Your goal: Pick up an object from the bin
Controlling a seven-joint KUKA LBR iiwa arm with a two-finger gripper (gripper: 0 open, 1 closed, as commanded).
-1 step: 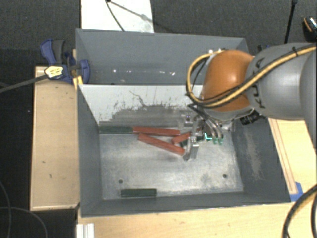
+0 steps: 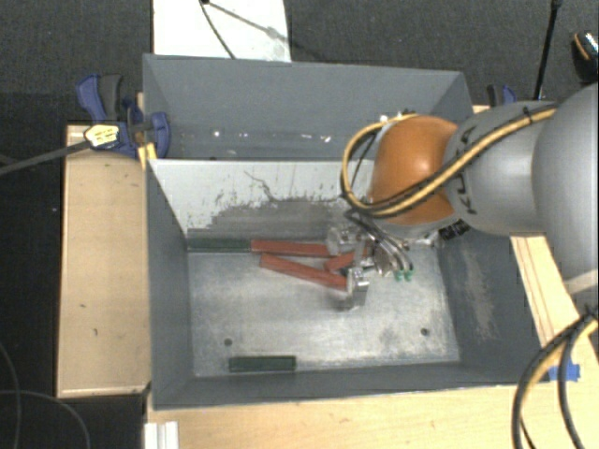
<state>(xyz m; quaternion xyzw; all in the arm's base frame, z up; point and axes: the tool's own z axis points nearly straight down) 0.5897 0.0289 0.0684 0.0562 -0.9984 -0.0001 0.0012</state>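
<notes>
My gripper is low in the middle of the bin, under the orange cover. It sits at the right end of a pair of red bars that lie side by side and angle to the left across the floor. Whether the gripper has hold of them I cannot tell, because the wrist hides the contact. The small green spots just right of the gripper are fittings on its own tubes.
A dark green flat bar lies along the foot of the back wall at the left, touching the red bars' left end. Another dark green bar rests near the front wall at the left. The arm covers the bin's right rear.
</notes>
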